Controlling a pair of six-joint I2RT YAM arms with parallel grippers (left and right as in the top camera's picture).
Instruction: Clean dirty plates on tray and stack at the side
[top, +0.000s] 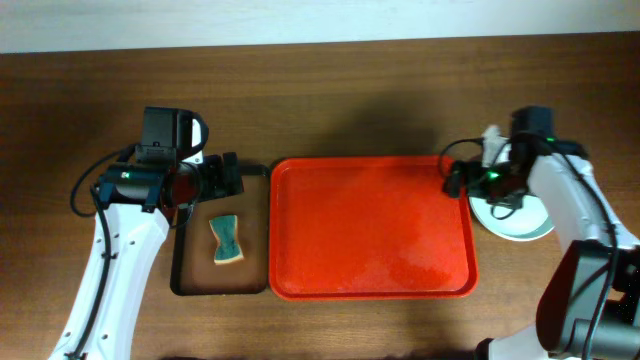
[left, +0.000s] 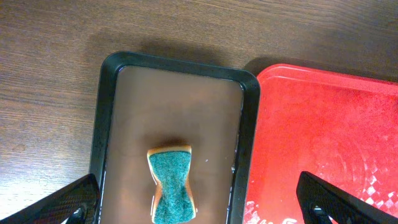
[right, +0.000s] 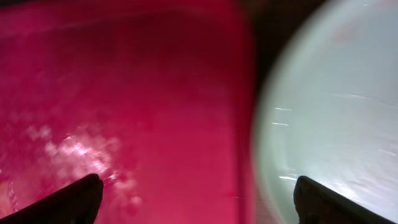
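Note:
The red tray (top: 370, 230) lies bare in the middle of the table; it also shows in the left wrist view (left: 323, 118) and the right wrist view (right: 124, 99). The pale plates (top: 520, 222) sit stacked on the table just right of the tray, partly hidden by my right arm; the top plate fills the right of the right wrist view (right: 336, 106). My right gripper (top: 462, 180) is open and empty, straddling the tray's right rim and the plate's edge (right: 196, 199). My left gripper (top: 228, 178) is open and empty above the brown tray's far end (left: 196, 205).
A smaller black-rimmed brown tray (top: 190, 270) lies left of the red tray and holds a green and yellow sponge (top: 227, 241), also seen in the left wrist view (left: 172, 183). Dark wooden table (top: 350, 100) lies all around.

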